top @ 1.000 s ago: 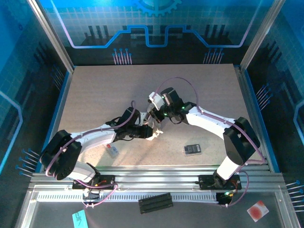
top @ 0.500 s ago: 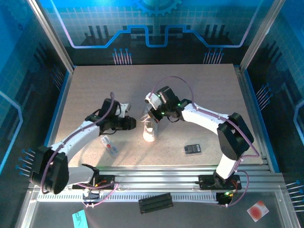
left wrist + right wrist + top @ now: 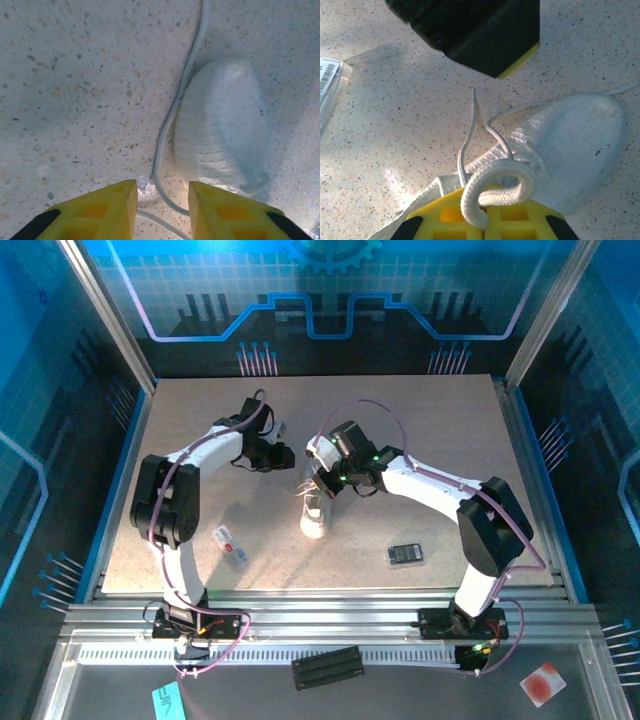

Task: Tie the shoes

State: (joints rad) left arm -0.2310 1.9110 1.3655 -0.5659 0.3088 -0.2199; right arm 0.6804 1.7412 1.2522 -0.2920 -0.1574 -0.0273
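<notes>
The small white sneaker [image 3: 315,512] lies mid-table with thin laces trailing from it. My right gripper [image 3: 325,487] sits at its rear end. In the right wrist view its yellow fingers [image 3: 487,215] are shut on a loop of thick white lace [image 3: 497,182], with the shoe [image 3: 570,145] just beyond. My left gripper [image 3: 280,451] hovers back-left of the shoe. Its jaws [image 3: 162,192] stand open over the table, and a thin lace [image 3: 172,110] runs loosely between them, beside the shoe's rounded end [image 3: 220,130].
A small black rectangle [image 3: 405,554] lies right of the shoe and a white tag [image 3: 232,546] lies to its left. A black bar [image 3: 325,668] rests on the front rail. Blue walls enclose the table.
My left gripper pulled back from the shoe, moving left and then towards the back, and its jaws opened. The right gripper stayed nearly in place, still shut on the lace.
</notes>
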